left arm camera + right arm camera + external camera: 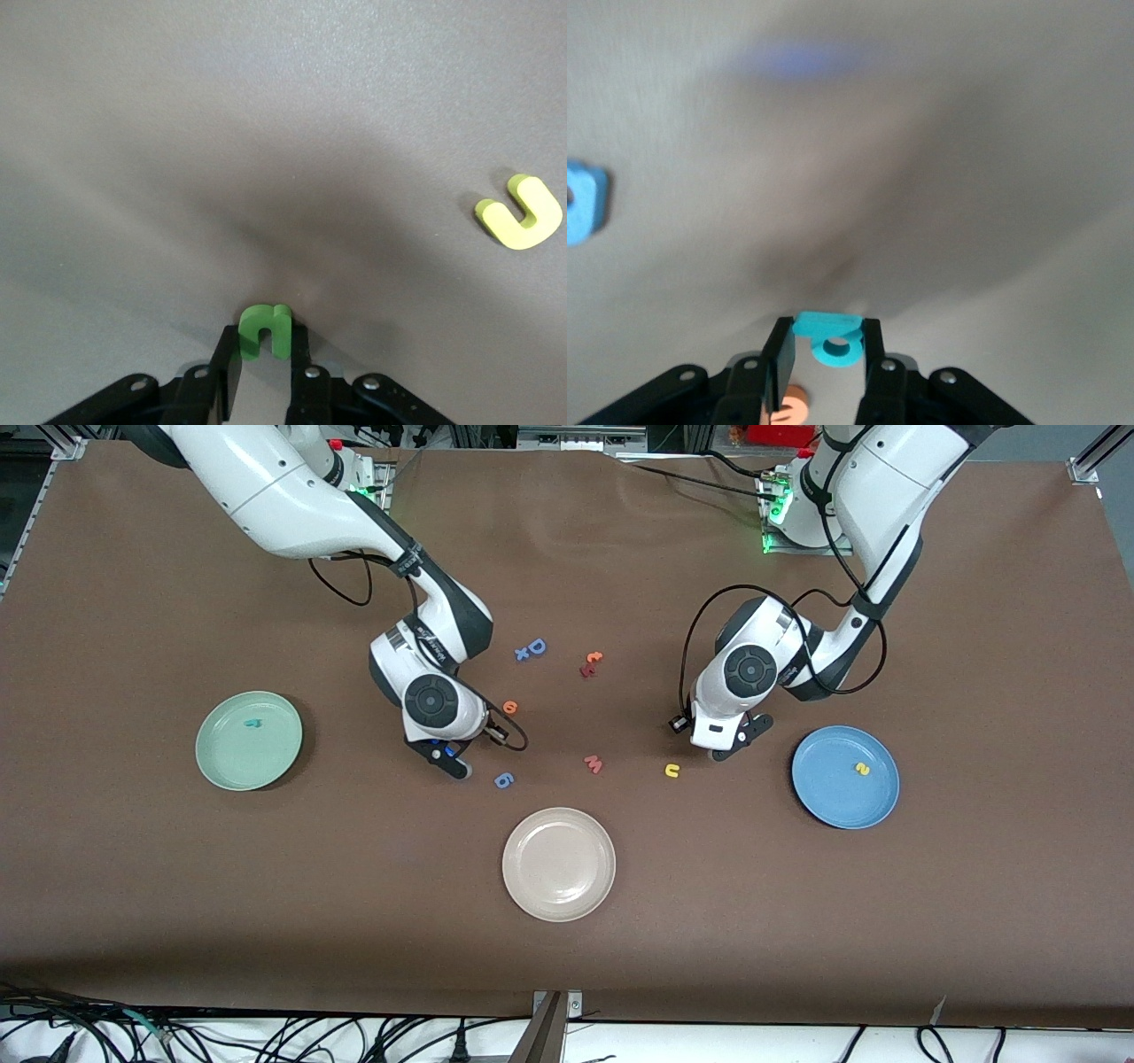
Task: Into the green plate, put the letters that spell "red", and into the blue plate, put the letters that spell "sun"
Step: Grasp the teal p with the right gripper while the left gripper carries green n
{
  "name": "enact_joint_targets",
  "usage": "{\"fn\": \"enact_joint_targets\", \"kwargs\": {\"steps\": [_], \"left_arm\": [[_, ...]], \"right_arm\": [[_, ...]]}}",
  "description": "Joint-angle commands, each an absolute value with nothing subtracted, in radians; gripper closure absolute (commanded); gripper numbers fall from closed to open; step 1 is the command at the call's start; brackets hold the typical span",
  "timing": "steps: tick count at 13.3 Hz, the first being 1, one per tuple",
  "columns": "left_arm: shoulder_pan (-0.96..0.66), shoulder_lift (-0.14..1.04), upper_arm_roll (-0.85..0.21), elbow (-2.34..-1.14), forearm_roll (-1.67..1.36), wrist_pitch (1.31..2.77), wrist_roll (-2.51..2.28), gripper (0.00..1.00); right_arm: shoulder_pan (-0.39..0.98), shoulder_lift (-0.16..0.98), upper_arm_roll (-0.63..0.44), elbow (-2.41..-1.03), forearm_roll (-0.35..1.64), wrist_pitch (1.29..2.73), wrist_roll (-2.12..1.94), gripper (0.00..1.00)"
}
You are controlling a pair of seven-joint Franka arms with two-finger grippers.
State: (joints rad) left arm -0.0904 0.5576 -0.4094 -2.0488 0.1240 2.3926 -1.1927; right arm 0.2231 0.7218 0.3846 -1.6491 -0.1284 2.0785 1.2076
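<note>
Two grippers, both clenched on foam letters: the left gripper (263,367) pinches the olive-green "u" (265,330) low over the table (709,921) between the yellow arch letter (672,771) and the blue plate (819,802), which sits toward the left arm's end holding a yellow "s" (860,768). The right gripper (824,363) squeezes the teal "d" (830,338) just above the tabletop beside the orange "e" (510,708), well apart from the green plate (226,766) toward the right arm's end, which already has a small teal "r" (252,723) in it.
</note>
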Motion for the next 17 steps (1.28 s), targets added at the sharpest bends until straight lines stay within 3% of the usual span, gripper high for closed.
{"fn": "enact_joint_targets", "kwargs": {"steps": [1, 3, 7, 12, 17], "left_arm": [[-0.089, 0.546, -0.41, -2.072, 0.112, 2.395, -1.19, 0.83], [-0.089, 0.522, -0.41, -2.068, 0.112, 2.385, -1.189, 0.83], [-0.078, 0.495, -0.408, -1.988, 0.127, 2.194, -1.102, 0.84], [0.052, 0.471, -0.408, -1.888, 0.124, 1.987, -0.664, 0.84], [0.221, 0.482, -0.405, -1.887, 0.123, 1.97, -0.212, 0.85]], "right_arm": [[0.167, 0.695, 0.388, -1.567, -0.132, 1.895, 1.105, 0.69], [0.112, 0.68, 0.39, -1.526, -0.126, 1.784, 0.993, 0.69], [-0.065, 0.638, 0.385, -1.516, -0.129, 1.648, 0.63, 0.69], [-0.239, 0.67, 0.336, -1.526, -0.187, 1.663, 0.208, 0.69], [-0.281, 0.722, 0.325, -1.591, -0.238, 1.756, 0.124, 0.68]]}}
